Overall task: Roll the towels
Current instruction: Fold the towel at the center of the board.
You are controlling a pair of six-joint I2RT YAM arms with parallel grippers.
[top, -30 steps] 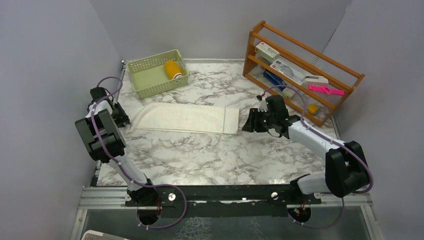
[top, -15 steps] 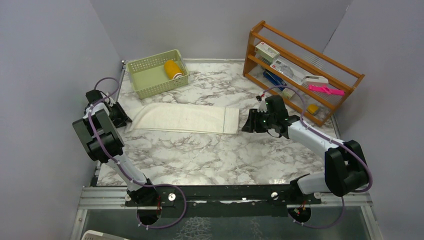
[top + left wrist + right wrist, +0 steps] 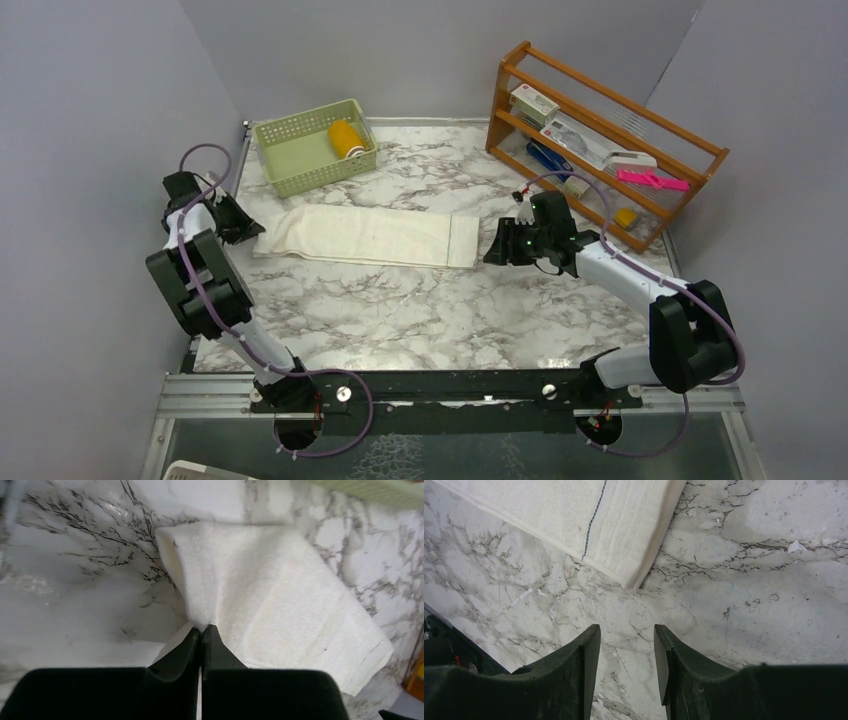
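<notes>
Two arms work a marble table.

Top view: a cream towel lies as a long flat strip across the middle, running 9 to 3 o'clock and not yet rolled. The left gripper sits at its 9 o'clock end. The right gripper sits just off its 3 o'clock end and isn't touching it. A mustard towel, already rolled, lies in the green basket at 11 o'clock. A wooden rack with small items stands at 2 o'clock. Vs half a sec ago, the left gripper sits a bit further toward 11 o'clock and the strip's 9 o'clock end looks bunched and squarer, not the smooth curve it was. The right arm hasn't moved.

Left wrist view: the left gripper has its fingers pressed together, w/ a pucker of cream towel running into the tips. It seems clamped on the end hem, prob. to lift and turn that edge over as the start of the roll. The basket rim shows at 1 o'clock.

Right wrist view: the right gripper hangs over bare marble, fingers apart and holding nothing. The cream towel's corner, w/ a dark stitch line, lies at 12 o'clock just beyond the tips. It's likely waiting there to steady or pin the far end.
</notes>
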